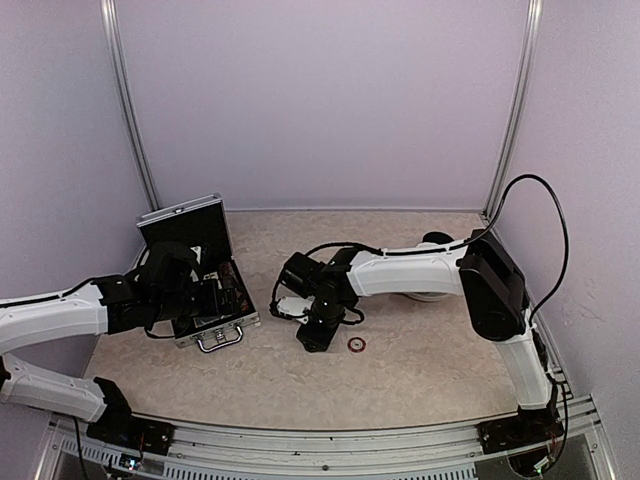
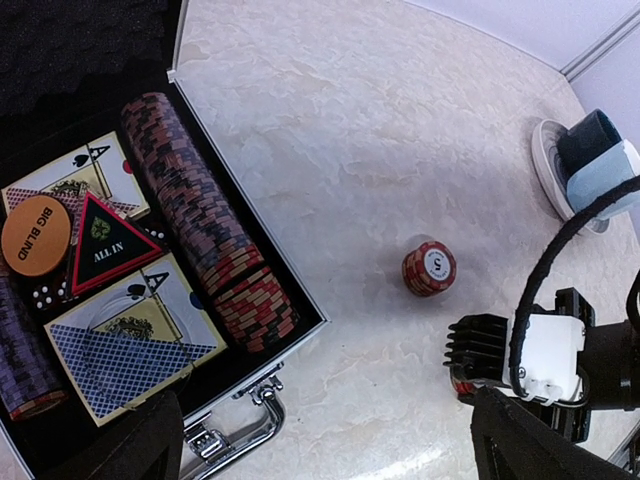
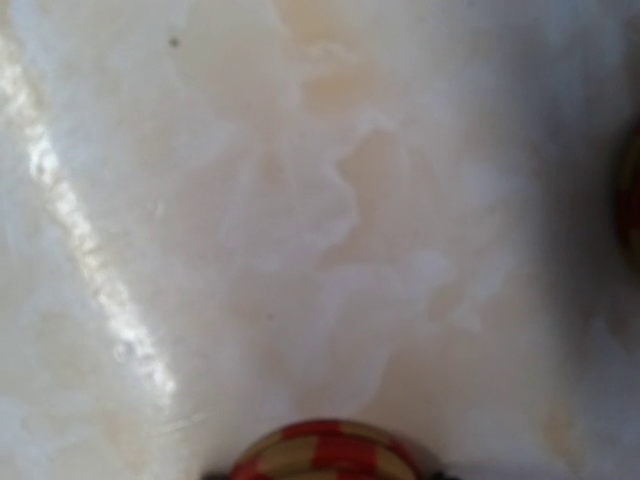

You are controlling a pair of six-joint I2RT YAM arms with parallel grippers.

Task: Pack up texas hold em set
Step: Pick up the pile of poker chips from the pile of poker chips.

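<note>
The silver briefcase [image 1: 215,325] lies open at the left, lid up. In the left wrist view its black tray [image 2: 300,318] holds rows of red-and-white chips [image 2: 205,225], card boxes [image 2: 125,345], a black triangular "ALL IN" marker [image 2: 103,240], an orange "BIG BLIND" disc [image 2: 35,235] and tiny dice [image 2: 42,295]. My left gripper [image 1: 212,300] hovers over the case, wide open and empty [image 2: 330,455]. A short chip stack [image 2: 429,268] stands on the table. My right gripper [image 1: 314,338] points down at the table, shut on chips [image 3: 325,448]; it also shows in the left wrist view [image 2: 480,375]. One chip [image 1: 356,345] lies flat to its right.
The grey-blue cup [image 2: 598,160] stands on its round saucer [image 2: 548,160] at the far right, mostly hidden behind the right arm [image 1: 420,268] in the top view. Purple walls close the back and sides. The case handle [image 1: 220,340] sticks out toward the near edge.
</note>
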